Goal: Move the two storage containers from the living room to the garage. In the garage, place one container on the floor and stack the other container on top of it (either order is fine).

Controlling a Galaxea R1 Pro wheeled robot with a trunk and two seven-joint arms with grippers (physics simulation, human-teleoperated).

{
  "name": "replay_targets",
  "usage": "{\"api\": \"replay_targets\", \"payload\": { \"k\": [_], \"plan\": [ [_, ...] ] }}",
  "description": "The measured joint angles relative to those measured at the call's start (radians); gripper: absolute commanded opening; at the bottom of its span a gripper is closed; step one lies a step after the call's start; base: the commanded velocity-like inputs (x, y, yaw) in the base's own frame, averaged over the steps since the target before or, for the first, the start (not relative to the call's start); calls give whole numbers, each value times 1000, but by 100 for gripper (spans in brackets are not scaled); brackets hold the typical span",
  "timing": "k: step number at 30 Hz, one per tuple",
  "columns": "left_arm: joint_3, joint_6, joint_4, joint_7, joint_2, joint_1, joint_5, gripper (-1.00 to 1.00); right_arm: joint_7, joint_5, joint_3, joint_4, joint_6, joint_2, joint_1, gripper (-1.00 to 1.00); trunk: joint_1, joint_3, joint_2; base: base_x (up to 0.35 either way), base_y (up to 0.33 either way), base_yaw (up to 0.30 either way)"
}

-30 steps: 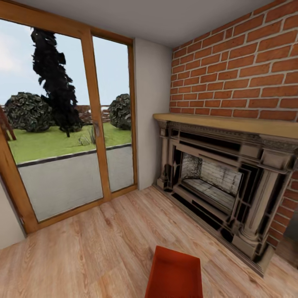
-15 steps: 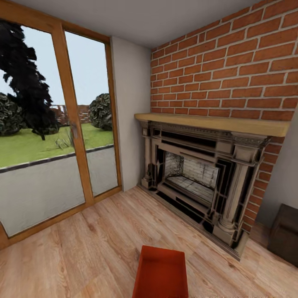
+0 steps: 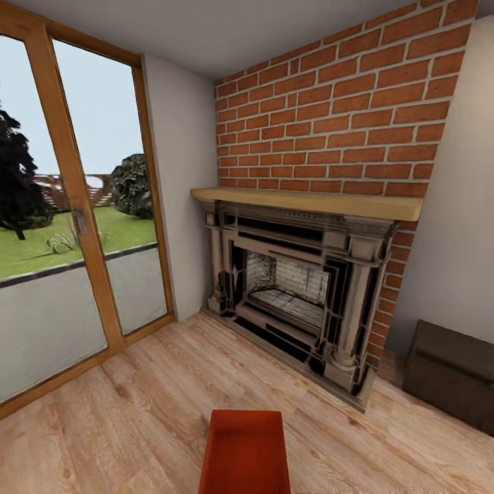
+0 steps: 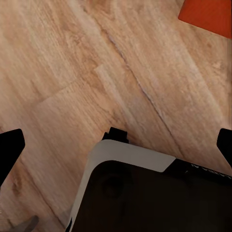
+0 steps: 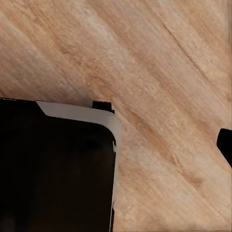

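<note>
Head view, L to R: glass sliding door [image 3: 68, 226] w/ wood frame, garden beyond; pale wall corner; red brick wall w/ fireplace [image 3: 295, 288] under a wood mantel; dark low cabinet [image 3: 453, 374] at far R. Light plank floor [image 3: 137, 405] throughout, so this is the living room, not the garage.

One storage container [image 3: 243, 453] sits low centre in the head view, open top facing up, cut off by the frame edge. Can't tell if it rests on the planks or on the robot's base. A corner of orange-red also shows in the left wrist view [image 4: 208, 17].

Left gripper [image 4: 116, 150]: dark fingertips at both frame edges, spread wide, nothing between. Right gripper [image 5: 227, 145]: one fingertip at the edge, other not seen; looks apart but can't tell for sure. Both wrist cams look down at planks and the robot's dark base.

Handling guess: box likely light, stiff, thin-walled, smooth. Pinch a rim or squeeze the two long walls; thin walls may slip or flex.

Obstacles: fireplace hearth ahead-R, cabinet far R, door frame L.
</note>
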Motion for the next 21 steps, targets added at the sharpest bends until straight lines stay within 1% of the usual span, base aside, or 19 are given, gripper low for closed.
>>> {"api": "replay_targets", "payload": {
  "k": [17, 21],
  "plan": [
    [0, 1, 0, 0, 0, 0, 1, 100, 0, 1, 3, 0, 1, 0, 0, 100, 0, 0, 0, 0, 0, -289],
    [0, 1, 0, 0, 0, 0, 1, 100, 0, 6, 7, 0, 0, 0, 0, 100, 0, 0, 0, 0, 0, -137]
  ]
}}
